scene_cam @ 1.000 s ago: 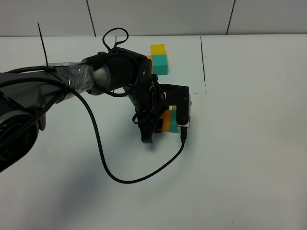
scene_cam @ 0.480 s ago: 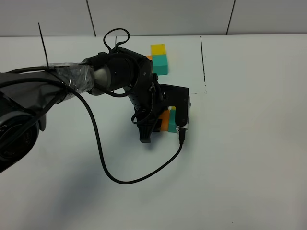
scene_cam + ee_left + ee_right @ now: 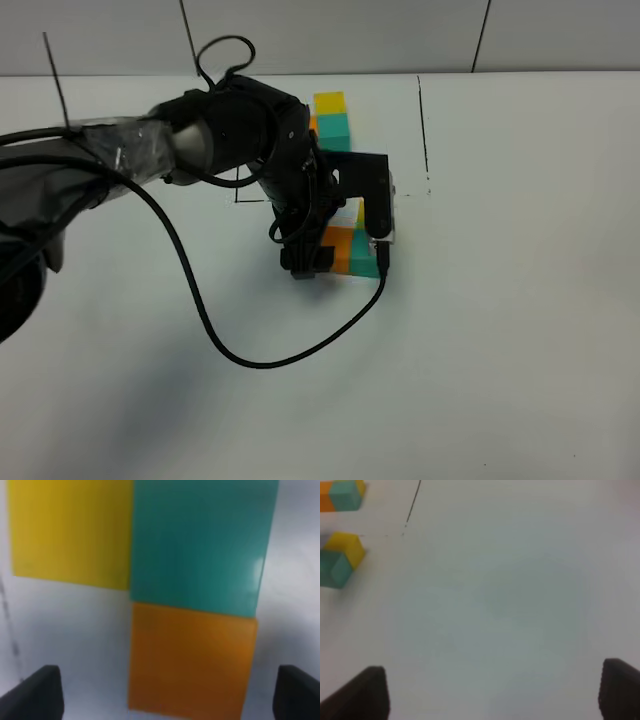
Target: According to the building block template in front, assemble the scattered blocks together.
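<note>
The building block template (image 3: pixel 334 128) sits at the far middle of the table: a yellow cube, a teal cube and an orange one half hidden by my left arm. Closer in, the scattered blocks lie pressed together in an L. The left wrist view shows the yellow cube (image 3: pixel 70 530) beside the teal cube (image 3: pixel 200 545), and the orange cube (image 3: pixel 192 660) against the teal one. My left gripper (image 3: pixel 343 257) hovers over them, open, with its fingers (image 3: pixel 32 692) wide of the orange cube (image 3: pixel 341 245). My right gripper (image 3: pixel 492 692) is open over bare table.
A thin black line (image 3: pixel 423 130) runs along the table right of the template, and a black corner mark (image 3: pixel 240 196) shows beside my left arm. The arm's cable (image 3: pixel 250 350) loops over the near table. Cube pairs show at the right wrist view's edge (image 3: pixel 340 560).
My left gripper has opened, let go of the orange cube and risen a little. The three cubes stay together. The right gripper has not moved.
</note>
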{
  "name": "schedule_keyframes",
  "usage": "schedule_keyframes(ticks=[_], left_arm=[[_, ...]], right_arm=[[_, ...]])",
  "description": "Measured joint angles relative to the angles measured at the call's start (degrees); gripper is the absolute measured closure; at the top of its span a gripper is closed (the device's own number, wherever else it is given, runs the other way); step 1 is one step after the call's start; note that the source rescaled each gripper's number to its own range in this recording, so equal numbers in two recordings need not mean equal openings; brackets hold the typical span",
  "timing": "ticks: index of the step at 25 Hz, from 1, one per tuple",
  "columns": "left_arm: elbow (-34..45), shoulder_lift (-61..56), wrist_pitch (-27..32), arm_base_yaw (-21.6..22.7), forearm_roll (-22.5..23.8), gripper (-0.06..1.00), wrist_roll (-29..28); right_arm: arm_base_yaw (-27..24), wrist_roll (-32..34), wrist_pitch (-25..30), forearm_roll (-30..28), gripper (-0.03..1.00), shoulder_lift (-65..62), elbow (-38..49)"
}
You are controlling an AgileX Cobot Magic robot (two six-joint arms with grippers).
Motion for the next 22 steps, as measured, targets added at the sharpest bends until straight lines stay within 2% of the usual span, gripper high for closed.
schedule_keyframes(ticks=[4, 7, 18, 22], left_arm=[[0.00, -5.90, 0.10, 0.48, 0.07, -0.05, -1.61], [0.00, -9.70, 0.75, 2.60, 0.02, -0.04, -3.90], [0.00, -18.50, 9.23, 20.64, 0.22, 0.02, -19.66], [0.06, -22.67, 14.02, 27.64, 0.22, 0.03, -23.89]], right_arm=[[0.00, 0.00, 0.00, 0.00, 0.26, 0.00, 0.00], [0.00, 0.00, 0.00, 0.00, 0.26, 0.00, 0.00], [0.00, 0.00, 0.00, 0.00, 0.26, 0.00, 0.00], [0.00, 0.00, 0.00, 0.00, 0.26, 0.00, 0.00]])
